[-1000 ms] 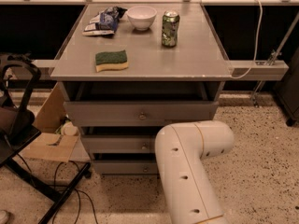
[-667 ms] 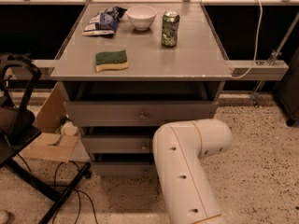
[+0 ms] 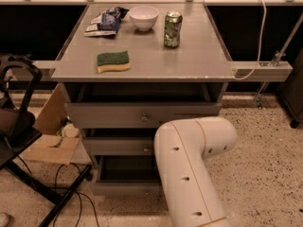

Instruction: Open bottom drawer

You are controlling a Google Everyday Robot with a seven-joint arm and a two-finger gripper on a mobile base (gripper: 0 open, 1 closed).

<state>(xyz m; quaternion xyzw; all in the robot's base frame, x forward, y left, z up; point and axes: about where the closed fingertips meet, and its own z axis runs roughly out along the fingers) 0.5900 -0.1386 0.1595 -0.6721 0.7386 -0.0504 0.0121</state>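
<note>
The bottom drawer (image 3: 122, 188) is the lowest of three grey drawers under the table. It stands pulled out, and its dark inner floor (image 3: 127, 168) shows behind its flat front. Its knob is visible just left of my white arm (image 3: 189, 174), which covers the drawer's right part. My gripper is not visible; it lies somewhere behind the arm's thick link. The middle drawer (image 3: 118, 146) and the top drawer (image 3: 113, 115) are above it, each with a small knob showing.
On the grey table top (image 3: 189, 63) are a green-yellow sponge (image 3: 113, 61), a white bowl (image 3: 143, 17), a green can (image 3: 173, 29) and snack bags (image 3: 105, 22). A black chair (image 3: 16, 126), a cardboard box (image 3: 47, 145) and floor cables (image 3: 71, 193) are on the left.
The bottom drawer's front has come out toward the camera, showing more of its inside. My arm has shifted a little left and nearer the camera.
</note>
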